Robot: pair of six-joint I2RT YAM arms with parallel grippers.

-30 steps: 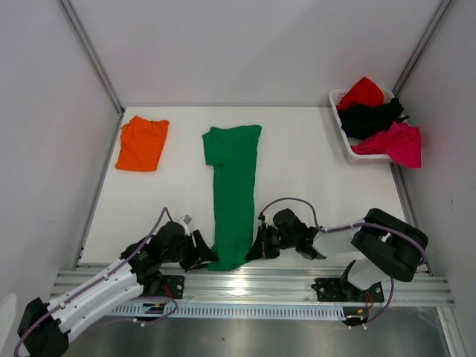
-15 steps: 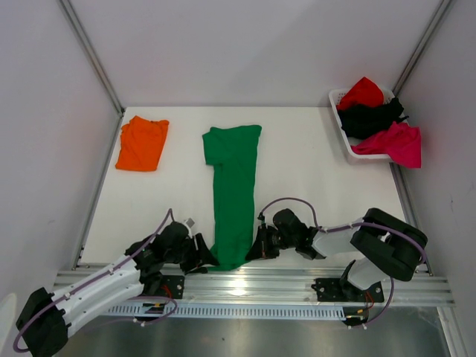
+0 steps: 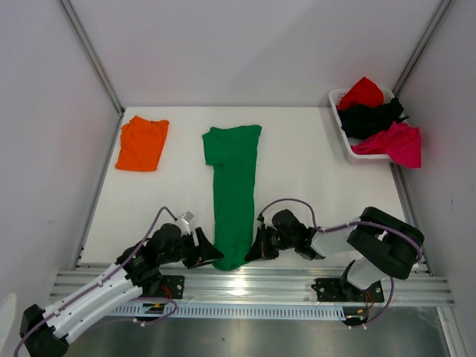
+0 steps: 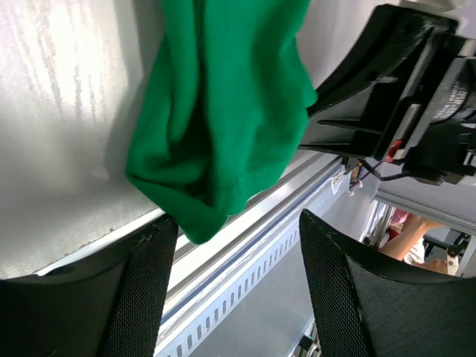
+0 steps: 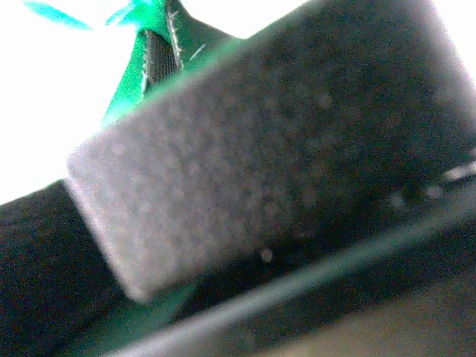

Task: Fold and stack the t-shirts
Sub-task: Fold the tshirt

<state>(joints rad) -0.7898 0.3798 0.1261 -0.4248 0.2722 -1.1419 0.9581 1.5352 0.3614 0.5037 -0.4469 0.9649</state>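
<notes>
So we've got the white table (image 3: 312, 186), and the green t-shirt (image 3: 233, 186) lies down the middle of it as a long narrow strip. Its wider end is at the far side and its near end hangs right over the table's front edge, above the metal rail (image 3: 253, 286).

The white basket (image 3: 343, 141) sits in the far right corner with a red t-shirt (image 3: 361, 92), a black t-shirt (image 3: 370, 117) and a magenta t-shirt (image 3: 394, 143) piled in it. The orange t-shirt (image 3: 142, 143) is folded at the far left, well apart from the green one.

The left gripper (image 3: 210, 253) is at the near left corner of the strip. Its fingers (image 4: 141, 297) are spread, with the bunched hem just in front of them, not pinched. The right gripper (image 3: 256, 249) is on the opposite edge, and its pad (image 5: 260, 134) is pressed down pinching green cloth.
</notes>
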